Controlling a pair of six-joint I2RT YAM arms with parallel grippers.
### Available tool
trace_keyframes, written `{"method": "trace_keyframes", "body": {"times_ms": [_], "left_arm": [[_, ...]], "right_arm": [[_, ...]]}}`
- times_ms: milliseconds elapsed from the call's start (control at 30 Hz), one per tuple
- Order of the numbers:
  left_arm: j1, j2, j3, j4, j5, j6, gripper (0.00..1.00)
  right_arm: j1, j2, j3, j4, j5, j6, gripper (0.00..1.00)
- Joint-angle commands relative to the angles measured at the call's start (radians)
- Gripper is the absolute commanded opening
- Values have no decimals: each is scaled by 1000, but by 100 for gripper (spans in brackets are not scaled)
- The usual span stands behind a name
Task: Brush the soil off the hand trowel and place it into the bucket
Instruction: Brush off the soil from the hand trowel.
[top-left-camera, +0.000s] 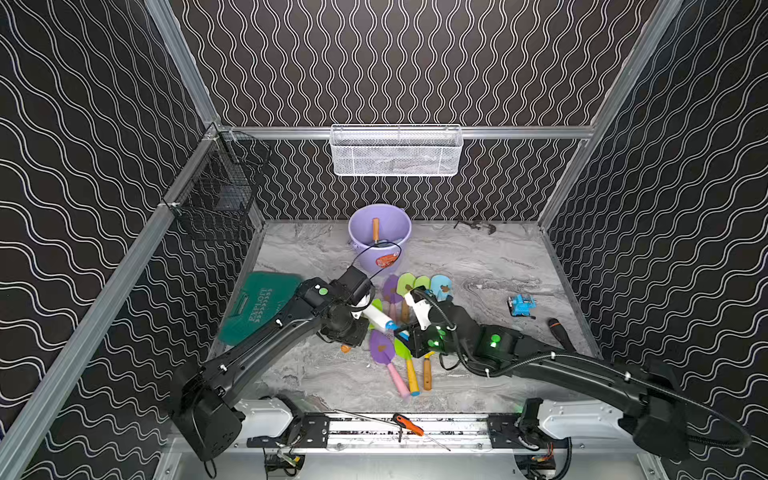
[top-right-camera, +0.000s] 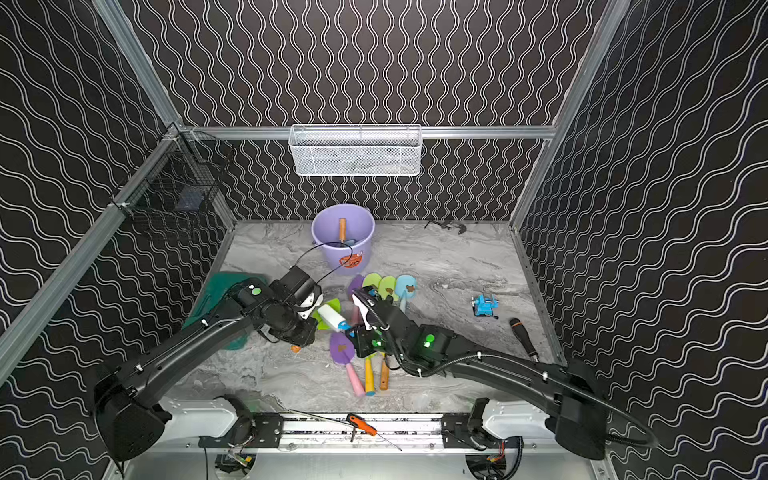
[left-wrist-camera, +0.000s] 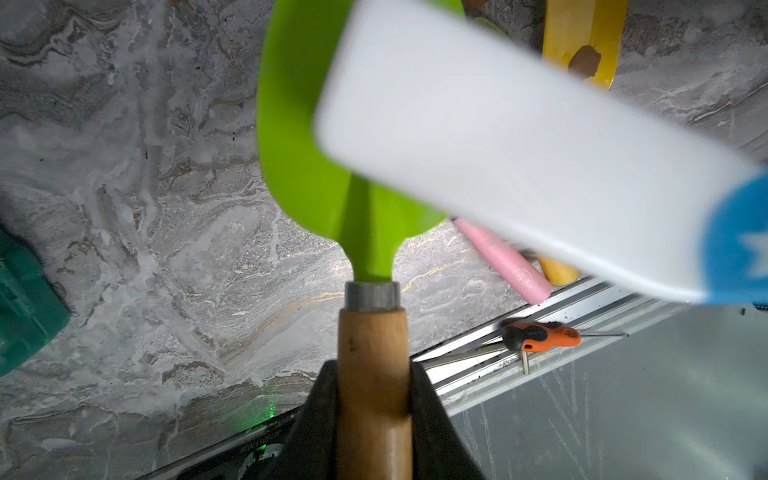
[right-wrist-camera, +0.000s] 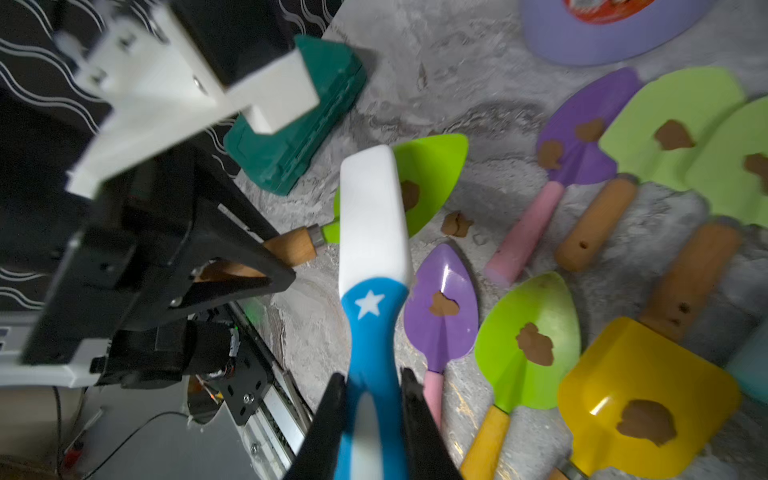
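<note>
My left gripper is shut on the wooden handle of the hand trowel, whose bright green blade points away from it just above the table. My right gripper is shut on the blue star-marked handle of a brush; its white head lies across the green blade. A brown soil clump sits on that blade beside the brush head, and a loose clump lies on the table. The lavender bucket stands at the back with a wooden-handled trowel inside.
Several other coloured trowels with soil clumps lie around the grippers. A green tool case lies at the left, a small blue vise and a black screwdriver at the right. A white mesh basket hangs on the back wall.
</note>
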Motion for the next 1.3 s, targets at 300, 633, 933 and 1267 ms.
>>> {"method": "trace_keyframes", "body": {"times_ms": [300,633,933,1267], "left_arm": [[0,7,-31,10,-55,13,0],[-1,4,-26,21,-62,8,0],[0,-8,-75,48,-68,-15,0],[0,-66,-163,154,-102,-74,0]], "right_arm": [[2,-42,73,-3,89,-41,0],[-23,129,58,-19,-2,4,0],[-192,53,29,31,25,-15,0],[-193,-17,-85,151,8,5,0]]}}
